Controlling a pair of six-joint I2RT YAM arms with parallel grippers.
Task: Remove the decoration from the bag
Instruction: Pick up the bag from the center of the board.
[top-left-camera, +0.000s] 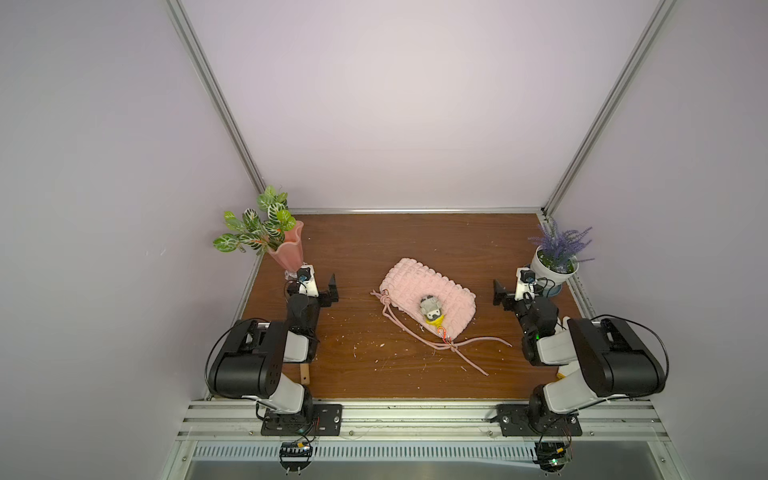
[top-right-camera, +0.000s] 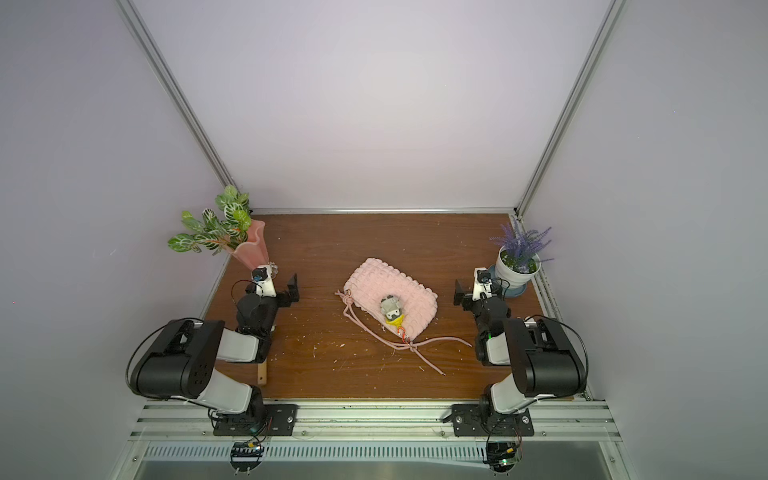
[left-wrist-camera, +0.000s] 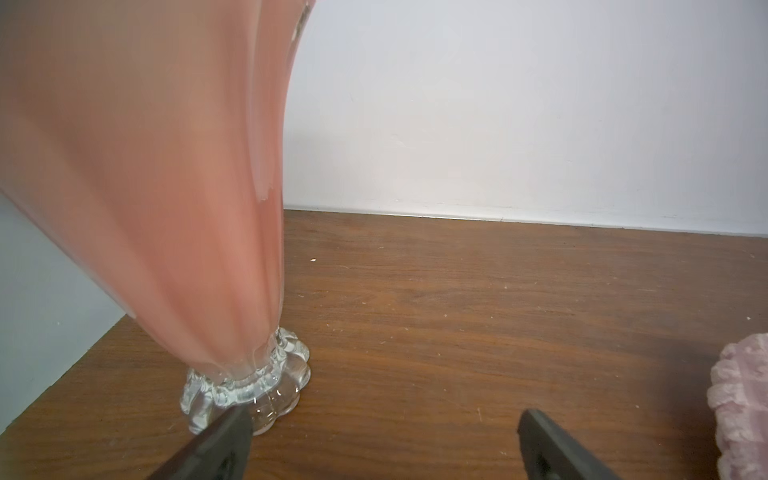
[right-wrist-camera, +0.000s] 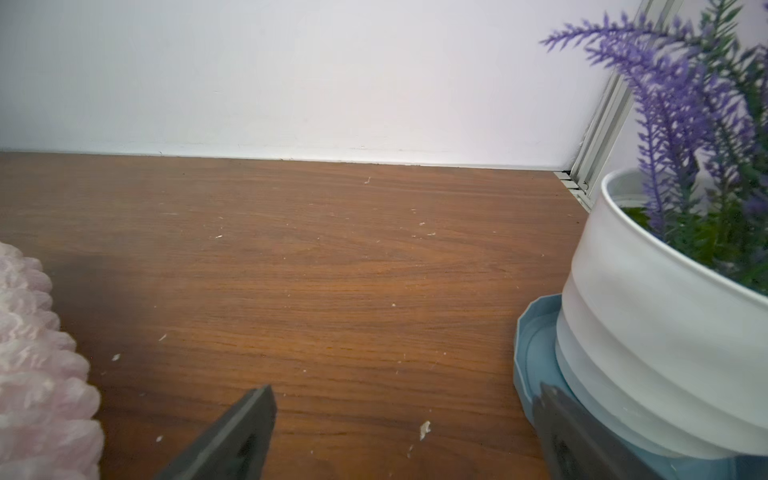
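In both top views the pale-pink quilted bag (top-left-camera: 419, 282) (top-right-camera: 374, 282) lies flat mid-table, its cord strap (top-left-camera: 473, 341) trailing toward the front. The decoration (top-left-camera: 430, 309) (top-right-camera: 390, 309), a grey figurine with a yellow part, rests on top of the bag. Its orange-red clip (top-left-camera: 444, 335) sits at the bag's near corner by the cord knot. My left gripper (top-left-camera: 312, 281) (left-wrist-camera: 384, 419) stands open to the left of the bag, near the vase base. To the bag's right, my right gripper (top-left-camera: 519, 284) (right-wrist-camera: 405, 395) is open too. Both hold nothing. Each wrist view shows only an edge of the bag (left-wrist-camera: 739, 407) (right-wrist-camera: 37, 365).
A pink glass vase (top-left-camera: 286, 249) (left-wrist-camera: 145, 187) with green leaves stands at the back left, close to my left fingers. A white pot (top-left-camera: 548, 270) (right-wrist-camera: 648, 332) of purple flowers on a blue saucer (right-wrist-camera: 536, 345) stands at the back right. Pale crumbs dot the wooden table (top-left-camera: 374, 249).
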